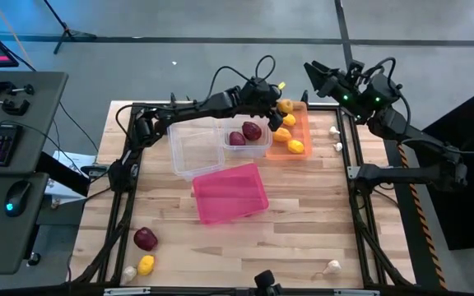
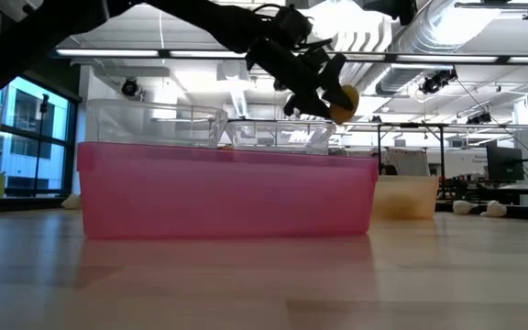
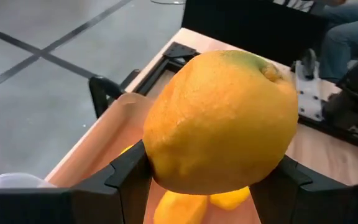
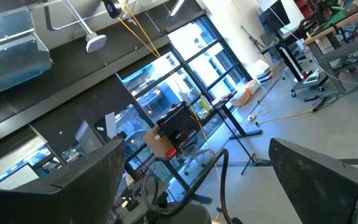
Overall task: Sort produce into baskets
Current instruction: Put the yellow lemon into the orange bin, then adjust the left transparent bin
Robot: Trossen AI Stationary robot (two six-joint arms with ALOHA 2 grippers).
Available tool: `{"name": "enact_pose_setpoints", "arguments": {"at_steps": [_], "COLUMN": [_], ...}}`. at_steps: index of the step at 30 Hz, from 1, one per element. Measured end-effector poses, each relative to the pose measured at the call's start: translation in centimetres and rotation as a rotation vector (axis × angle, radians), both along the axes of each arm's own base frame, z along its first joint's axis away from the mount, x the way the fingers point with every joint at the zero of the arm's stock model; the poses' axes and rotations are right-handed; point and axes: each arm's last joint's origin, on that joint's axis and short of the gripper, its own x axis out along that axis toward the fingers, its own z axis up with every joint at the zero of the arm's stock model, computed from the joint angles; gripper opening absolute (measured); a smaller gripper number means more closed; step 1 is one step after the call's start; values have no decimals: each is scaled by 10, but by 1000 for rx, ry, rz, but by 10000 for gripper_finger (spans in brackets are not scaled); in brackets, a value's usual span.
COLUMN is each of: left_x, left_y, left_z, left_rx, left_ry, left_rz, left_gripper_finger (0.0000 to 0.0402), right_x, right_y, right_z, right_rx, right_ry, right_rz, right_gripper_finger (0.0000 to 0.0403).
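My left gripper is shut on a yellow-orange lemon above the far end of the orange bin, which holds several lemons. In the low view the gripper hangs above the bins with the lemon. A clear bin holds two red onions. An empty clear bin and a pink bin lie nearer. My right gripper is open and empty, raised at the far right; its wrist view looks into the room. My left gripper pinches the lemon's middle between its two fingers, one on each side. The lemon's pointed end faces away from the gripper. The lemon is lifted clear, above the orange bin.
On the near left of the table lie a red onion, a lemon and a garlic bulb. Another garlic bulb lies near right, and two lie right of the orange bin. A black frame borders the table.
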Motion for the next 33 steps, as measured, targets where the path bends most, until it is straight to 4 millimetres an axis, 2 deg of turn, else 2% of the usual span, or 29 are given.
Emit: {"name": "enact_pose_setpoints", "arguments": {"at_steps": [5, 8, 17, 21, 25, 33], "left_x": [2, 2, 1, -7, -31, -100], "left_y": [2, 2, 6, 14, 18, 0], "left_z": [5, 5, 7, 19, 49, 88], "left_rx": [-20, -36, 3, 14, 15, -85], "left_ry": [-73, -78, -77, -110, -92, 231], "left_rz": [27, 33, 40, 66, 88, 99], "left_gripper_finger": [206, 224, 361, 384, 384, 384], "right_x": [0, 0, 0, 0, 0, 1], "right_y": [0, 0, 0, 0, 0, -1], "right_z": [0, 0, 0, -1, -1, -8], "right_rx": [0, 2, 1, 1, 6, 22], "right_ry": [1, 5, 5, 6, 14, 86], "right_rz": [0, 0, 0, 0, -1, -6], "right_gripper_finger": [385, 385, 385, 385, 385, 385]}}
